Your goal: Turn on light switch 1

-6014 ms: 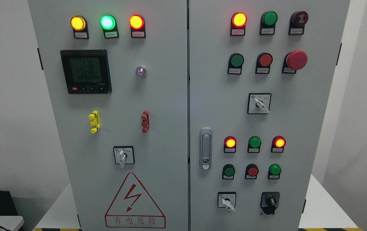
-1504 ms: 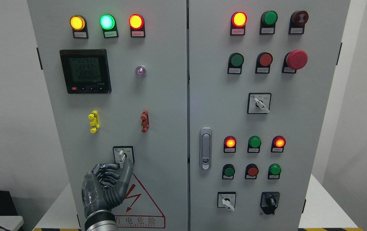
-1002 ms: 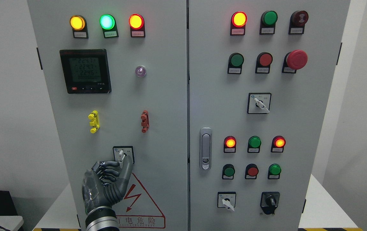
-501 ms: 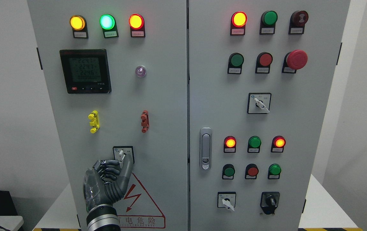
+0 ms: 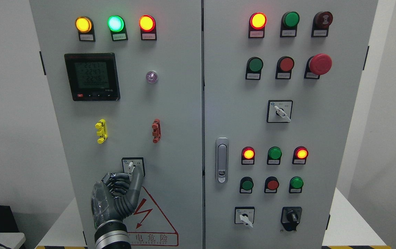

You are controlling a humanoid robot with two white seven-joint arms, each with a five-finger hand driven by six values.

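Head view: a grey electrical cabinet [image 5: 170, 103] with two doors fills the frame, standing on a white table [image 5: 350, 224]. On the left door, low and near the middle, sits the rotary light switch [image 5: 132, 167], a white lever on a black-framed square plate. Its lever now leans slightly to the right of upright.

The left hand [image 5: 116, 197] rises from the bottom edge, left of the middle, with its dark metal wrist just above the frame edge. Its fingers [image 5: 116, 183] are curled in toward the palm, and the thumb reaches up along the right side of the lever. The lever's lower end lies pinched between the thumb and the uppermost curled finger, so the hand is closed on the switch. The hand covers the upper left part of the red warning triangle [image 5: 149, 221] printed below the switch.

Higher on the same door are three lit lamps, amber [image 5: 83, 24], green [image 5: 115, 23] and red [image 5: 146, 23], a black digital meter [image 5: 92, 76] with a greenish display, a small violet lamp [image 5: 152, 76], and a yellow clip [image 5: 101, 131] and a red clip [image 5: 156, 131].

The right door carries a silver door handle [image 5: 222, 160] near its left edge, a big red mushroom button [image 5: 320, 64], rows of red and green lamps and buttons, and three more rotary switches.
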